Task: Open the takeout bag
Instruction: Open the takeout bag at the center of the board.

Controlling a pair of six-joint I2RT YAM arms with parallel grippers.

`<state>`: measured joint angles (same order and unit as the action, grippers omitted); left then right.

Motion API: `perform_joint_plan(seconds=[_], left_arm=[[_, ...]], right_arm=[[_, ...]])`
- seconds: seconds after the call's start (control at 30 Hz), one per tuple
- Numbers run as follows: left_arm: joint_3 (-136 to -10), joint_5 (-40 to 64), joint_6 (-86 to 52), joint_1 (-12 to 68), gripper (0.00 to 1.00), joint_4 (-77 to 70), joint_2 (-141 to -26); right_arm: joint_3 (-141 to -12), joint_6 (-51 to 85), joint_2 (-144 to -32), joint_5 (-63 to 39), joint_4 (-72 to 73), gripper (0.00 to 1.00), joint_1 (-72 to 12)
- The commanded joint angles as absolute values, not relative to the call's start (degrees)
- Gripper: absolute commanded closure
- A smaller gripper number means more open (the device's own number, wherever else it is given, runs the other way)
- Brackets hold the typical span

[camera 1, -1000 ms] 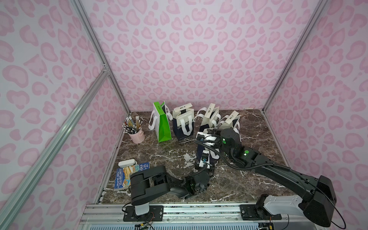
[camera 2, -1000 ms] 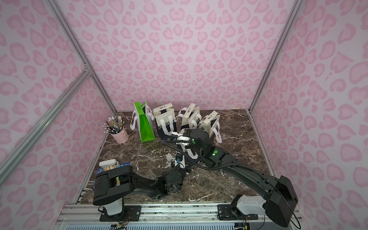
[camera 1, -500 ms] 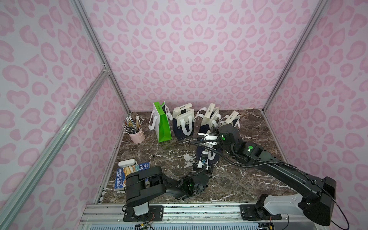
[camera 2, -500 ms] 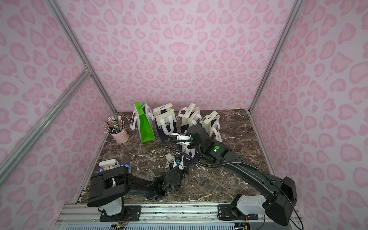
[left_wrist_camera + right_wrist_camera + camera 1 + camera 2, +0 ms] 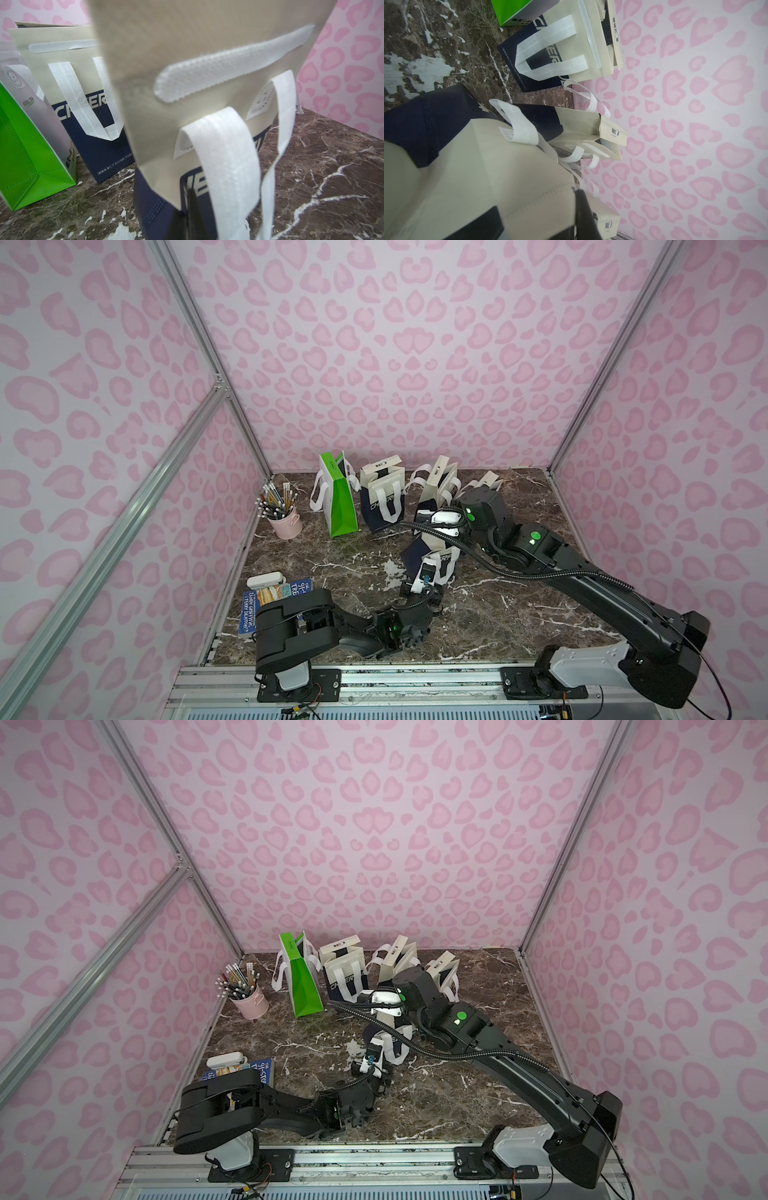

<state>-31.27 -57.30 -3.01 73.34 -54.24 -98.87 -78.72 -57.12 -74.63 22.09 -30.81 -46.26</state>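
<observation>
The takeout bag (image 5: 415, 558), navy below and cream above with white handles, stands tilted in the middle of the marble table in both top views. My left gripper (image 5: 430, 572) is shut on its near side, low by the handle. In the left wrist view the bag's cream panel (image 5: 207, 52) with a white fastening strip fills the frame above the left gripper (image 5: 192, 194). My right gripper (image 5: 430, 527) reaches in from the right and is shut on the bag's top rim. The cream rim (image 5: 477, 166) lies against the right gripper (image 5: 580, 194) in the right wrist view.
Behind stand a green bag (image 5: 340, 506) and three more navy-and-cream bags (image 5: 382, 497), close to the right wrist. A pink cup of pencils (image 5: 284, 520) is at the back left. A book (image 5: 270, 601) and a white object (image 5: 264, 580) lie front left. Pink walls enclose the table.
My right gripper has pulled the bag's top rim slightly toward the back. The left arm's rear links shifted left while its gripper kept hold of the bag.
</observation>
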Motion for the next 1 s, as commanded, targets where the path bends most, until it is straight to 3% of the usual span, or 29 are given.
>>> perform_joint_plan(seconds=[0.0,0.1,0.13,0.17,0.2,0.3,0.37,0.5,0.67,0.73,0.77,0.97], left_arm=[[-32.2,-56.25,-2.5,73.38,0.96,-49.34,-98.53],[-33.33,-55.51,-3.05,73.39,0.96,-49.58,-98.19],[-33.77,-55.34,-3.54,73.38,0.96,-49.4,-98.18],[-34.11,-55.24,-3.95,73.37,0.96,-49.33,-98.18],[-34.57,-55.46,-4.4,73.39,0.96,-49.06,-98.24],[-36.01,-56.44,-6.51,73.29,0.96,-47.7,-98.69],[-37.03,-57.67,-8.13,73.29,0.91,-46.55,-99.09],[-37.66,-58.51,-11.69,73.21,0.65,-44.45,-98.85],[-36.85,-56.48,-14.54,73.19,0.47,-41.85,-96.23],[-36.4,-55.45,-15.68,73.21,0.3,-40.0,-94.63],[-36.16,-54.98,-16.25,73.21,0.27,-38.93,-93.82],[-33.46,-50.15,-19.61,73.29,0.22,-31.52,-85.62]], right_arm=[[-81.9,-47.67,-74.79,21.88,-29.92,0.56,-47.47],[-82.89,-38.55,-73.5,18.89,-30.17,0.39,-48.2],[-82.88,-35.21,-72.71,17.59,-29.97,0.24,-48.2],[-82.93,-32.34,-71.9,16.02,-30.21,0.19,-48.25],[-82.44,-30.33,-71.08,15.46,-30.04,0.03,-48.2],[-78.73,-24.55,-67.27,17.6,-26.93,0.02,-48.32],[-73.24,-21.33,-63.65,20.98,-23.4,0.02,-48.37],[-63.43,-16.54,-55.48,30.13,-16.18,0.03,-48.29],[-56.98,-13.9,-50.8,39.6,-15.33,0.05,-48.2],[-55.28,-11.62,-49.28,41.91,-15.21,0.05,-47.74],[-54.61,-10.25,-48.56,42.55,-15.37,0.05,-47.32],[-52.55,0.51,-46.34,44.36,-20.67,0.06,-44.65]])
